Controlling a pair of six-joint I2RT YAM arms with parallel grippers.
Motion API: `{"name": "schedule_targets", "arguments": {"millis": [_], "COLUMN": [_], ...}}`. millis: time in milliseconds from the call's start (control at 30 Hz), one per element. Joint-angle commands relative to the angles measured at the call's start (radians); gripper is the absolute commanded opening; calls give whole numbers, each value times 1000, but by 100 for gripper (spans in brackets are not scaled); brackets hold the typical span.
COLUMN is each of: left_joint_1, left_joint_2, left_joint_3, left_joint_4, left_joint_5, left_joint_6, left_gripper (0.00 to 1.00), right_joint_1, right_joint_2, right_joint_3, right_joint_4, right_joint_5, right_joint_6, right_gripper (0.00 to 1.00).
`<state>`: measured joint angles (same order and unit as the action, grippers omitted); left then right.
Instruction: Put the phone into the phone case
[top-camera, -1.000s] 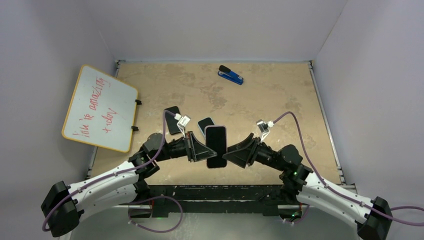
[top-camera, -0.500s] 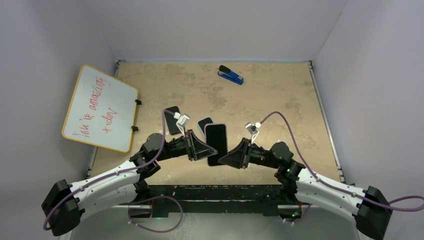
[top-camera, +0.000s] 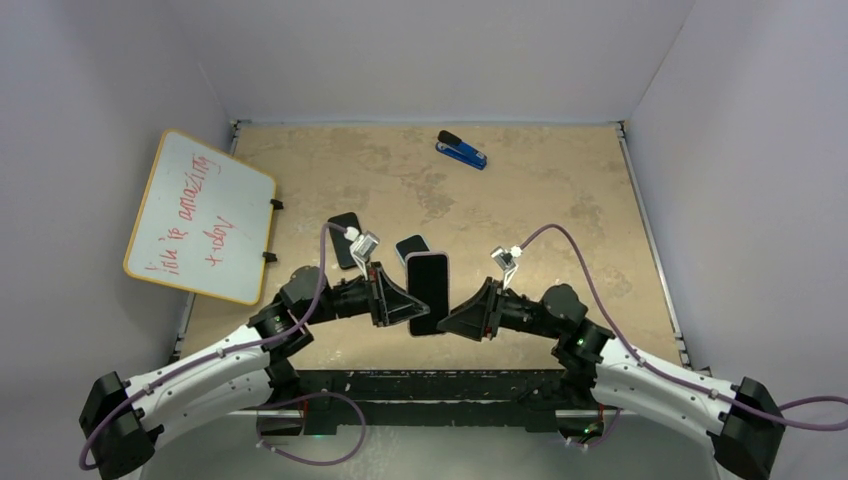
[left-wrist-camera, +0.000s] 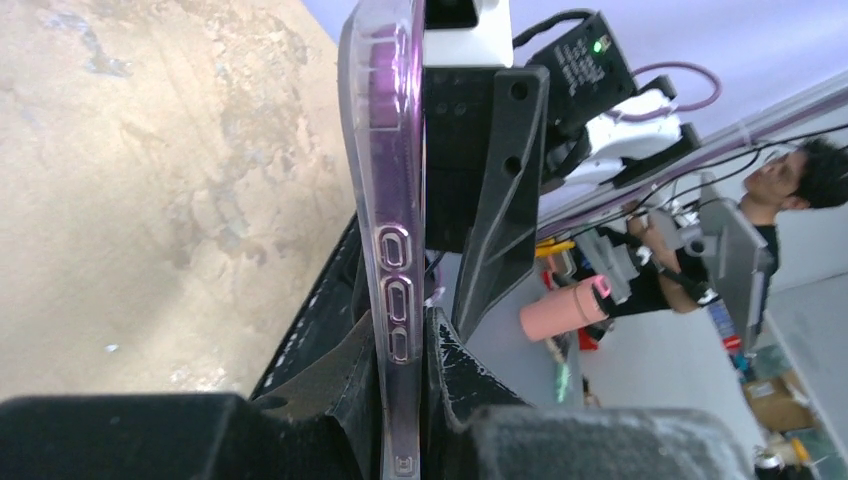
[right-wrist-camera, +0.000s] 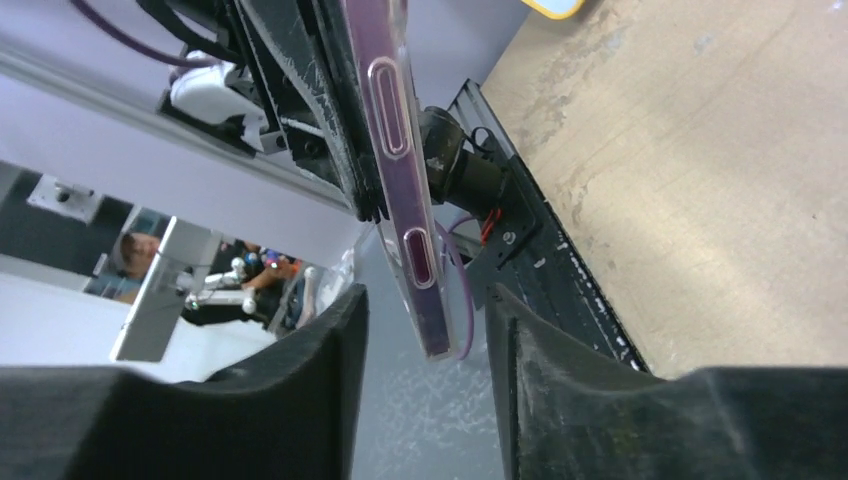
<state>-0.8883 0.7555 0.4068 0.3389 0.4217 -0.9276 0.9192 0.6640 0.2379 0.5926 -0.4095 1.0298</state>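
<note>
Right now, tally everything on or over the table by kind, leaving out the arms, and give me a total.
Whiteboard: 1
Blue stapler: 1
Black phones lying on the table: 2
Clear purple phone case, dark-faced, held above the table: 1
Total: 5

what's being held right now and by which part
case, left end effector pinching one long edge; right end effector straddles the opposite edge, unclamped

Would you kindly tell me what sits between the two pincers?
The clear purple phone case, held by the left pincer, facing the right pincer; the top view shows it.
</note>
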Motion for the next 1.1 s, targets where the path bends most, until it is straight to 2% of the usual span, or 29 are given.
{"name": "schedule_targets", "arguments": {"millis": [0, 67, 167, 233, 367, 500, 567, 633, 767, 800, 1000, 1067], "left_joint_1": [18, 18, 18, 18, 18, 18, 18, 18, 18, 18, 18, 18], "left_joint_2": [-41, -48, -54, -50, -28, -17, -18, -16, 6, 12, 1, -30], "left_joint_3": [42, 41, 44, 49, 65, 70, 72, 89, 119, 120, 129, 125], "left_joint_4": [-40, -38, -33, -28, -37, -52, -79, -156, -332, -379, -403, -340], "left_joint_5": [98, 146, 213, 253, 311, 310, 280, 222, 78, 52, 15, 26], "left_joint_6": [112, 120, 127, 133, 150, 161, 165, 185, 240, 247, 255, 233], "left_gripper": [0, 0, 0, 0, 0, 0, 0, 0, 0, 0, 0, 0], "right_joint_1": [-14, -14, -14, -15, -15, -14, -15, -14, -14, -15, -14, -15], "right_joint_2": [-40, -56, -58, -41, 5, 53, 69, 79, 71, 64, 42, 41], "right_joint_3": [75, 122, 193, 240, 309, 353, 359, 360, 350, 350, 356, 351], "right_joint_4": [-106, -176, -255, -296, -306, -286, -264, -258, -285, -301, -352, -343], "right_joint_5": [46, 75, 92, 93, 73, 50, 41, 41, 87, 107, 155, 145], "right_joint_6": [-46, -89, -143, -171, -200, -212, -212, -209, -191, -188, -183, -183], "right_gripper": [60, 73, 85, 88, 86, 76, 66, 50, 4, 0, 0, 19]}}
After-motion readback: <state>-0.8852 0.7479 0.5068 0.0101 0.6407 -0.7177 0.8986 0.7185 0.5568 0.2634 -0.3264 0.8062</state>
